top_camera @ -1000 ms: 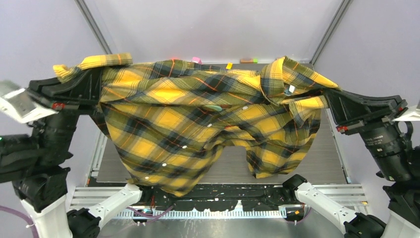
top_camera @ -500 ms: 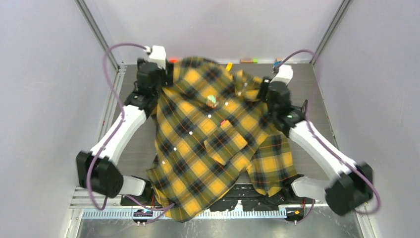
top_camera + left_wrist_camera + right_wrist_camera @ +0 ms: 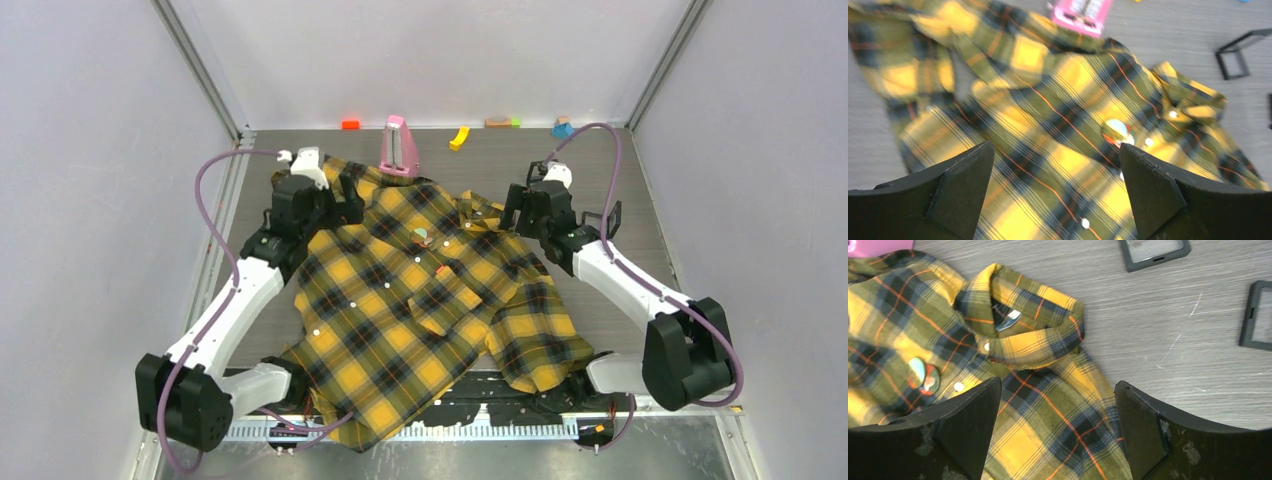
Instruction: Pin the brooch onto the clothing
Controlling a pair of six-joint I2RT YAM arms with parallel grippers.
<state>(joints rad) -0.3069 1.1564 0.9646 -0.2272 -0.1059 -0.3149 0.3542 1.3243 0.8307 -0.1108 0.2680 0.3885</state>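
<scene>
The clothing (image 3: 425, 300), a yellow-and-black plaid shirt, lies spread on the table with its collar (image 3: 1023, 315) toward the far side. The brooch (image 3: 422, 237), small, round and shiny green and pink, sits on the shirt's front beside the white buttons; it also shows as the brooch (image 3: 1116, 131) and the brooch (image 3: 923, 376) in the wrist views. My left gripper (image 3: 1056, 150) hangs open over the shirt's left shoulder part, holding nothing. My right gripper (image 3: 1058, 385) is open above the cloth just below the collar, also empty. From above, the left gripper (image 3: 347, 200) and right gripper (image 3: 515, 212) flank the shirt's top.
A pink upright object (image 3: 398, 147) stands just behind the shirt. Two black square frame cases (image 3: 1154, 251) (image 3: 1257, 315) lie on the table right of the collar. Small coloured pieces (image 3: 459, 137) line the far edge. The shirt's hem hangs over the near edge.
A second ago both grippers held the shirt up, stretched between them. Both have opened and let go; the shirt has dropped onto the table and the arms have come down beside it.
</scene>
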